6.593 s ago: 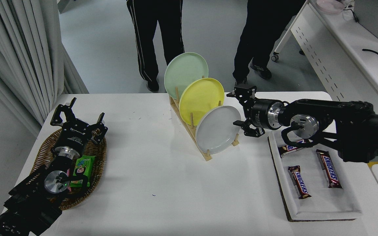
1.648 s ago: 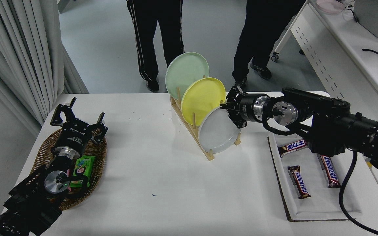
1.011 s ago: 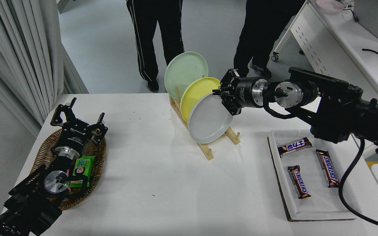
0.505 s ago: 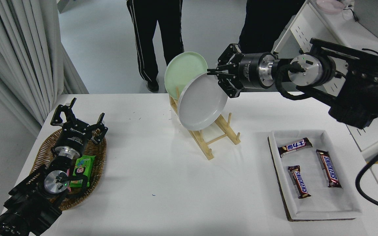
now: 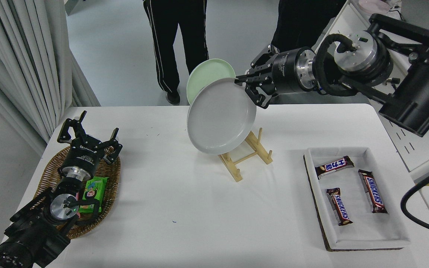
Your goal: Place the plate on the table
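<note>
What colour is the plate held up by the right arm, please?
Plain light grey plate, clearest in the head view.

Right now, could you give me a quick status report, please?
Right gripper shut on round light-grey plate, held above wooden rack. Left gripper open, parked.

"SNICKERS" on two candy bars (image 5: 372,191) in tray (image 5: 393,234)

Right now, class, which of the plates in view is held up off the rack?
The light-grey plate. The right gripper's fingers pinch its upper rim, lifting it clear of the wooden rack. The pale green plate shows behind it.
</note>
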### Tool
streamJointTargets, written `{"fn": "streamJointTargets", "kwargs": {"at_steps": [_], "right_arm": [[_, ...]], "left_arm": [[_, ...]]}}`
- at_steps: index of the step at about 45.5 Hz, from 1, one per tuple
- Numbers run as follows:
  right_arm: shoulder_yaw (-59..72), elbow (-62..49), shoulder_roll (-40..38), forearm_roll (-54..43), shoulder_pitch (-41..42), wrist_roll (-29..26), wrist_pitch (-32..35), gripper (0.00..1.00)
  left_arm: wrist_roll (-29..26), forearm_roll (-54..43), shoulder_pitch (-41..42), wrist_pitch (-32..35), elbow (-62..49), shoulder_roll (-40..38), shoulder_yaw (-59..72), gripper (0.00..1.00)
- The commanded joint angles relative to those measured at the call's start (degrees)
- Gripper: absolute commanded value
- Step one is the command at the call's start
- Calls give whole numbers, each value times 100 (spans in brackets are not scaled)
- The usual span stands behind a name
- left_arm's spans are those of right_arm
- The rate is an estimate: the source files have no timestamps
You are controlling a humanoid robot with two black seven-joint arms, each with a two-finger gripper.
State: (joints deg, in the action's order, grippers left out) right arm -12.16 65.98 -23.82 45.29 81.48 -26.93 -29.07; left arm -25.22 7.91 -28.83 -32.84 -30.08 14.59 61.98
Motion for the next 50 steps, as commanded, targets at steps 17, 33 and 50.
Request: {"fn": "streamJointTargets", "kwargs": {"at_steps": [17, 33, 50], "right_arm": [[-93, -252, 1063, 595, -1274, -58, -1593, 0], [-111, -999, 1503, 929, -1846, -94, -1593, 0], [-225, -1685, 1626, 1465, -2057, -85, -1593, 0]], "left_arm": [[-1, 0, 0, -3, 2, 0, -2, 100], [-1, 0, 0, -3, -7, 0, -2, 100], [8, 0, 0, -3, 2, 0, -2, 100]]}}
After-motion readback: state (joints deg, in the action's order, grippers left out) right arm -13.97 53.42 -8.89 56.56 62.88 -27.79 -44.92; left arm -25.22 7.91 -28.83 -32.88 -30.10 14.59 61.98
